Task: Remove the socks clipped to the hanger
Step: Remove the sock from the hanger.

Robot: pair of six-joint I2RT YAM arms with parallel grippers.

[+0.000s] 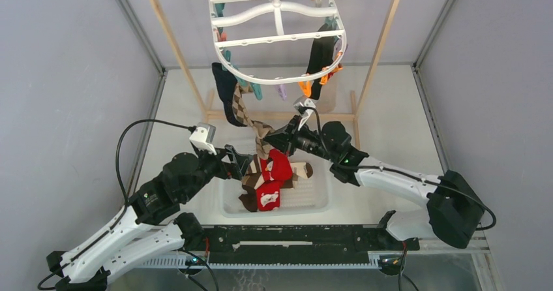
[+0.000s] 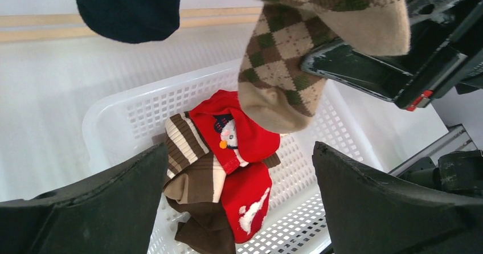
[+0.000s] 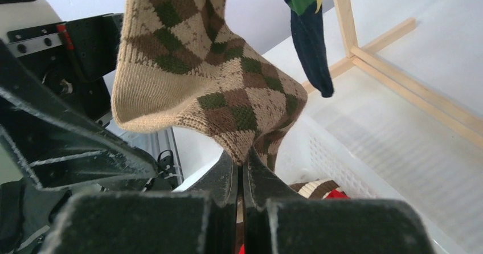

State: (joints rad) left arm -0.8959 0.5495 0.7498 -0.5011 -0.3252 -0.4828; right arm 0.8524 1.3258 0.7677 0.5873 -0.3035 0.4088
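The white oval hanger [image 1: 277,40] hangs from a metal rod at the top centre. A navy sock [image 1: 224,89], a tan argyle sock [image 1: 244,111] and a black sock [image 1: 319,53] are still clipped to it. My right gripper [image 1: 270,139] is shut on the lower part of the argyle sock [image 3: 188,77], and its jaws [image 3: 241,163] pinch the fabric. My left gripper [image 1: 251,164] is open and empty [image 2: 240,151], just above the basket and beside the argyle sock. Red socks [image 2: 250,134] and a brown striped sock [image 2: 191,168] lie in the basket.
The white perforated basket [image 1: 313,199] sits on the table under both grippers, and its rim shows in the left wrist view [image 2: 114,123]. The wooden rack [image 1: 381,43] stands behind it, with its base bar on the table [image 3: 398,89]. Orange and teal clips [image 1: 306,85] dangle from the hanger's front rim.
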